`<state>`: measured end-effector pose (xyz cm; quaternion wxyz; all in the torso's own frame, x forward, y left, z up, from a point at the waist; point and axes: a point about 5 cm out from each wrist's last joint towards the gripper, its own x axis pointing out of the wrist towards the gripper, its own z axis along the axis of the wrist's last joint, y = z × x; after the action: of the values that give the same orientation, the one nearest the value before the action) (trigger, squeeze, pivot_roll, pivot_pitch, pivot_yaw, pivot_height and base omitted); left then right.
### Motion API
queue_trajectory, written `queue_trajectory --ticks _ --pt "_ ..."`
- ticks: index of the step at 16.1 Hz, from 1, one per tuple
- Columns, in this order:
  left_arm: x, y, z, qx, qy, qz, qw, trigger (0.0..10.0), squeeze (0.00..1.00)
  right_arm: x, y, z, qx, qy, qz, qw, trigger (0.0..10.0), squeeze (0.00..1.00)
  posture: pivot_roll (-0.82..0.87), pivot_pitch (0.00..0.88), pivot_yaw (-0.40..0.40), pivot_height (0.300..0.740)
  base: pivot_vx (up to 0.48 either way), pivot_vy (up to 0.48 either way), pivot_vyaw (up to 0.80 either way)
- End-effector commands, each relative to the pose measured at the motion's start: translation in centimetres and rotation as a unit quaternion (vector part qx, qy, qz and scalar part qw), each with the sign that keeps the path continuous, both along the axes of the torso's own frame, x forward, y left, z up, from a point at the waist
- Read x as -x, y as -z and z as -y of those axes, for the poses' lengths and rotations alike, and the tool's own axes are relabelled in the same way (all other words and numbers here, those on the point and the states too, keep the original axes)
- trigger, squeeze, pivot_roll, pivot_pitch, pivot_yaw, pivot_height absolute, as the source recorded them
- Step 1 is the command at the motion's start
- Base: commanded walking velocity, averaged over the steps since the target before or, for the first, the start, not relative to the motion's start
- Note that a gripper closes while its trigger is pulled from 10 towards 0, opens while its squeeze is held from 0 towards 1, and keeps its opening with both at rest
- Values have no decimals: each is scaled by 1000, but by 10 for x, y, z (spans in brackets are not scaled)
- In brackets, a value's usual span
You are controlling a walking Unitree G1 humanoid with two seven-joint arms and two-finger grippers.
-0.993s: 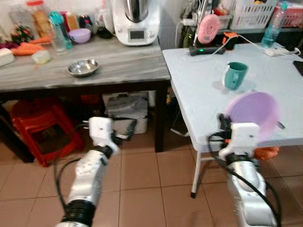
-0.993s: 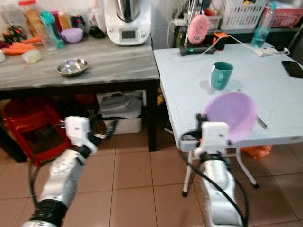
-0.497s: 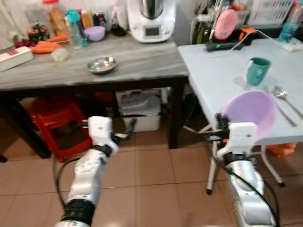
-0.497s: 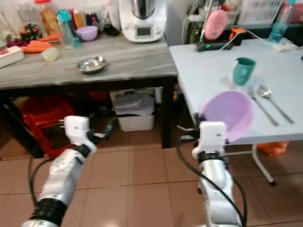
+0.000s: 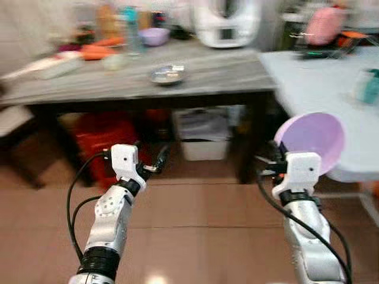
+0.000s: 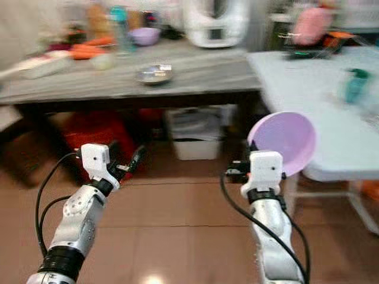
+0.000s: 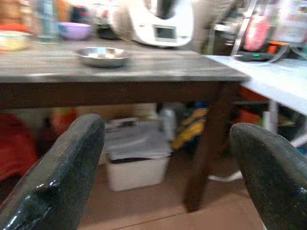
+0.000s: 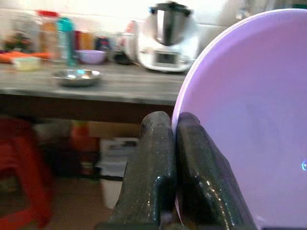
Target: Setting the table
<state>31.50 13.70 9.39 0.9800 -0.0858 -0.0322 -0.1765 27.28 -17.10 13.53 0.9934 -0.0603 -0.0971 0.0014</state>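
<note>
While the left pincer (image 7: 165,158) gapes wide, the right pincer (image 8: 175,143) pinches the purple bowl (image 5: 311,137) rim

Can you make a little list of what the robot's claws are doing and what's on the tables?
right claw: shut on the rim of the purple bowl, held up on edge
left claw: open, holding nothing
wooden table: steel bowl, white appliance, small purple bowl, bottles
white table: teal mug
picture: blurry

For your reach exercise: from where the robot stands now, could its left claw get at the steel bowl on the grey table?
Probably not yet. The left claw, open, hangs short of the grey table; the steel bowl sits well beyond it.
</note>
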Motion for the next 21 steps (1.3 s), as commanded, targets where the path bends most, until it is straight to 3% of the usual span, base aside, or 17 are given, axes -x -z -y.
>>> queue_trajectory --ticks 1,4,10,12,21 --pt "0 1 6 -2 8 -1 1000 10000 0 1 -1 4 1 4 3 1000 10000 0 -44 0 72 740 0 409 613" --pt "1 1 6 -2 7 -1 1000 10000 0 2 -1 4 1 4 2 1000 10000 0 -44 0 69 740 0 405 565" --pt "2 -2 3 -17 4 18 1000 10000 0 0 -1 2 3 -4 3 1000 10000 0 -40 0 63 740 0 0 505" --pt "3 -1 2 -16 6 16 1000 10000 0 1 -1 2 1 -3 4 1000 10000 0 -41 0 65 740 272 0 631" --pt "3 0 8 -12 18 16 1000 10000 0 1 -2 3 -1 2 4 1000 10000 0 -49 0 67 740 392 0 0"
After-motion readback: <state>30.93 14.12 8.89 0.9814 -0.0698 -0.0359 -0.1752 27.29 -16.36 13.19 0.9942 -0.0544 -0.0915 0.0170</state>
